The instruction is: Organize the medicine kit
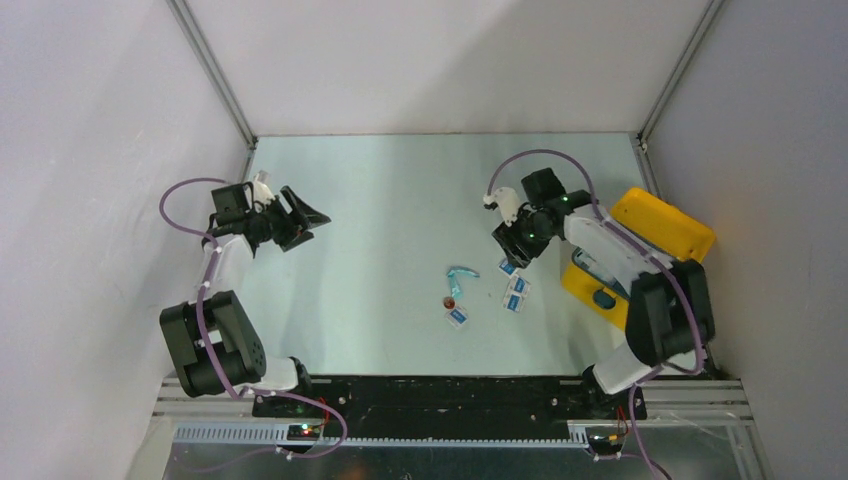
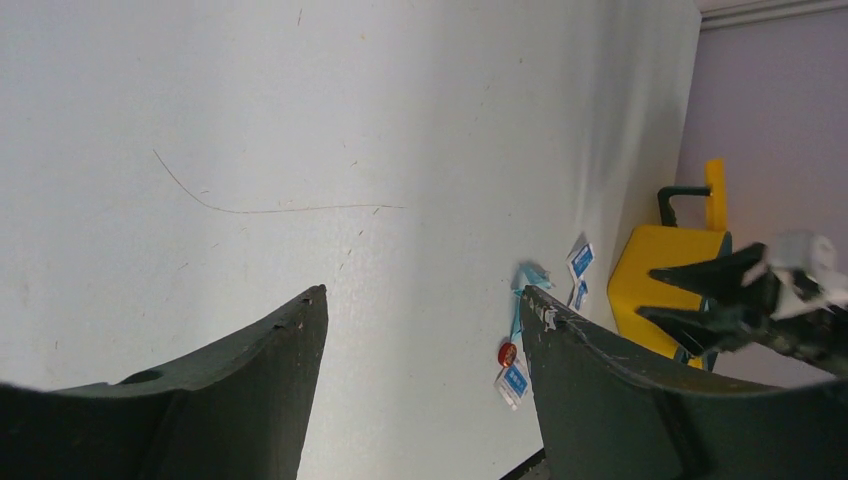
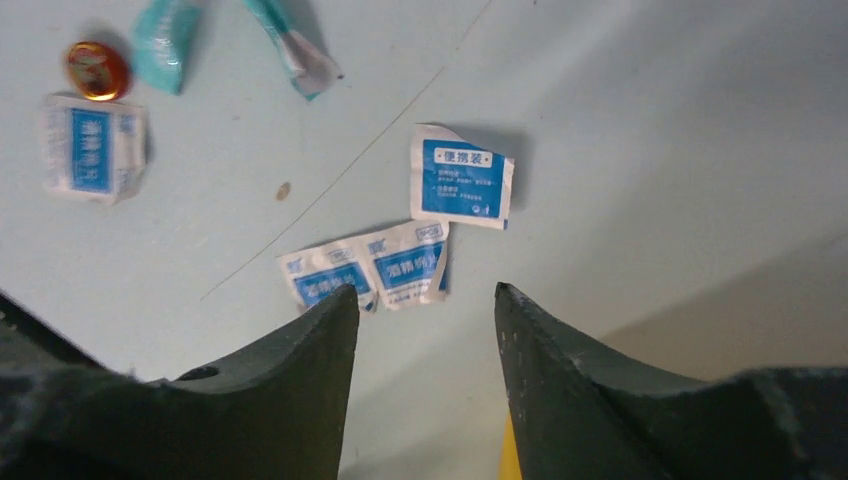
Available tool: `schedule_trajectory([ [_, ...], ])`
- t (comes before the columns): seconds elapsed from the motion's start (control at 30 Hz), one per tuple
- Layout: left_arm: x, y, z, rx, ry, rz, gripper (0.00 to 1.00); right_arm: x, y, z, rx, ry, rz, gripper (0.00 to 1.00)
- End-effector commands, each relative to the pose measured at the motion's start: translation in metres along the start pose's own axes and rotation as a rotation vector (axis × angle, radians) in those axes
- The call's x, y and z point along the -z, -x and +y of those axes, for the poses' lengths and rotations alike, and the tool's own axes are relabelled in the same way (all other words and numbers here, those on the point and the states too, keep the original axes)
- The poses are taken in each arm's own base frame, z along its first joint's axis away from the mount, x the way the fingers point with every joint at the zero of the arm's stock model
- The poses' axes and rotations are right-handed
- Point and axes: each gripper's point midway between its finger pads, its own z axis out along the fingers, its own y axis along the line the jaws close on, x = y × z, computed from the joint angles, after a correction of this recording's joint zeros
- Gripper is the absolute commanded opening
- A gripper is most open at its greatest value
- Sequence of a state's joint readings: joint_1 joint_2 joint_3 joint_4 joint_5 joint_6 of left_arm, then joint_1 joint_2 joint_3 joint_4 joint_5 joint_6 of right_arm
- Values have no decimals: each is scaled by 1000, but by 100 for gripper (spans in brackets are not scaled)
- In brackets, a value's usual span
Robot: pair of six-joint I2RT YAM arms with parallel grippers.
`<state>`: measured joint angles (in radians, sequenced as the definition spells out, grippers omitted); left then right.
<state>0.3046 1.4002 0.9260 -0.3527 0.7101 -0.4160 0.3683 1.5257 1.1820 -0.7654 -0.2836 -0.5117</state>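
- Kit [image 1: 665, 228]: yellow case at the right edge of the surface [image 1: 380, 190]. The lid is raised. The teal latch [image 1: 603, 298] shows on the lower half. The right arm [image 1: 612, 245] crosses in front of the kit and hides its middle.
- Right gripper [image 3: 425, 298]: jaws moderately apart, with nothing between them. It is positioned over the surface just left of the kit and points down at the packets. It does not touch the surface.
- Twin packet [image 3: 370, 268]: two joined white-and-blue sachets lying flat, just ahead of the right gripper.
- Single packet [image 3: 462, 188]: same white-and-blue type, lying flat just beyond the twin packet. The two are touching at their edges.
- Third packet [image 3: 92, 148]: lies flat, well apart from the other two, toward the middle of the surface.
- Disc [image 3: 97, 70]: small, round and red-orange. It lies just beside the third packet, between it and the wrappers.
- Wrappers [image 3: 165, 40]: two teal strips lying flat near the disc. Whether they are joined cannot be told.
- Left gripper [image 2: 422, 300]: jaws wide apart and empty. It is held over the left side of the surface, well apart from every item, and points across toward the kit.
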Motion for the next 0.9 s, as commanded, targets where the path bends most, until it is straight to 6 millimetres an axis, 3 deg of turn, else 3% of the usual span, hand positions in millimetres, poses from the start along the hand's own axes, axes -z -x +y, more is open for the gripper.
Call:
schedule_trajectory([
  [0.0, 12, 15, -14, -92, -22, -66, 75, -35, -14, -17, -39, -56, 97, 50],
  [0.17, 13, 14, -14, -93, -21, -67, 75, -57, -38, -20, -76, -67, 187, 49],
  [0.43, 10, 14, -12, -79, -20, -56, 75, -58, -57, -19, -62, -80, 239, 47],
  [0.63, 10, 15, -12, -78, -19, -58, 75, -65, -70, -16, -67, -70, 276, 39],
  [0.87, 9, 15, -12, -75, -19, -58, 75, -65, -73, -14, -62, -64, 292, 15],
])
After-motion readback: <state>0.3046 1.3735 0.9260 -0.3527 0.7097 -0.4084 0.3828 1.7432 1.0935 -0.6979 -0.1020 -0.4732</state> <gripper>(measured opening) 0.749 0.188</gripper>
